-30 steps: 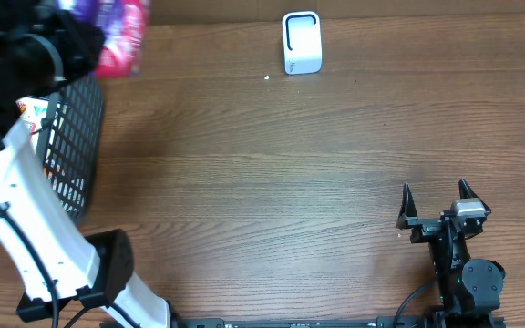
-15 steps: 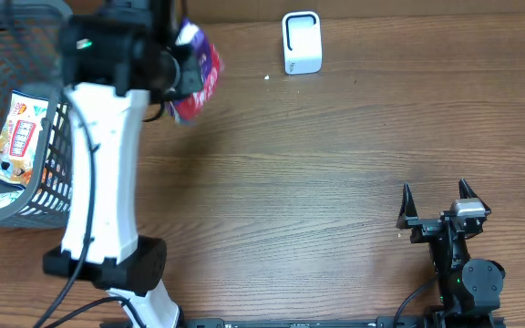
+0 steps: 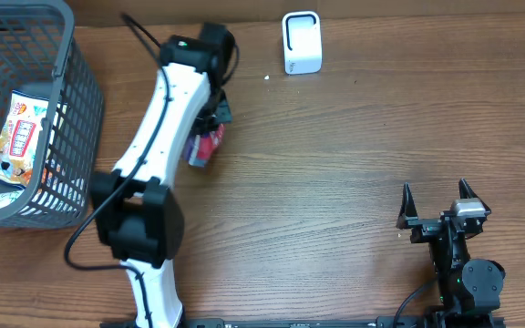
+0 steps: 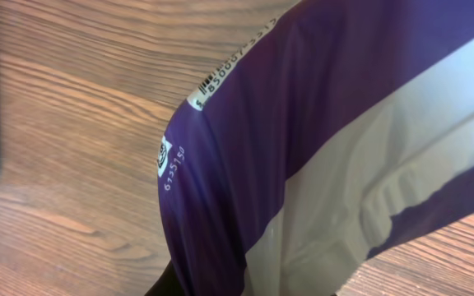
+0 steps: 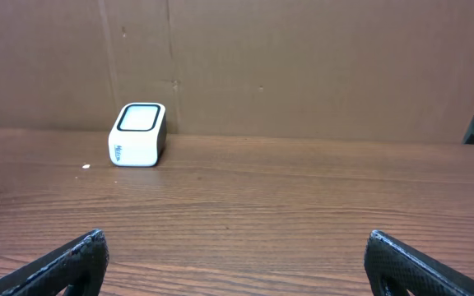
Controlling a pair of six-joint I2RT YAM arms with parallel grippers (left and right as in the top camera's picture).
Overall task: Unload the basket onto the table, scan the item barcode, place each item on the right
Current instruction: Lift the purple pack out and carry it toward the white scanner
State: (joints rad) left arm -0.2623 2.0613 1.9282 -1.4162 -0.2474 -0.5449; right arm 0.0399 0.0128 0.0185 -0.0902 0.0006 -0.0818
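Note:
My left gripper [image 3: 210, 128] is shut on a purple, white and pink packet [image 3: 204, 147], which hangs over the table left of centre. The packet [image 4: 336, 156] fills the left wrist view and hides the fingers; a strip of barcode [image 4: 220, 70] shows along its upper edge. At the table's back edge stands the white scanner [image 3: 302, 42], to the right of the packet and apart from it, also seen in the right wrist view as the scanner [image 5: 137, 134]. My right gripper [image 3: 436, 196] rests at the front right, open with nothing between its fingers [image 5: 72, 261].
A grey wire basket [image 3: 78, 100] stands at the back left with an orange snack bag [image 3: 21, 137] inside. The left arm [image 3: 167, 118] stretches from the front left across the table. A brown cardboard wall [image 5: 303, 66] closes the back.
The left arm has swung right from over the basket, carrying the packet out and down toward the table left of the scanner. The right arm has not moved.

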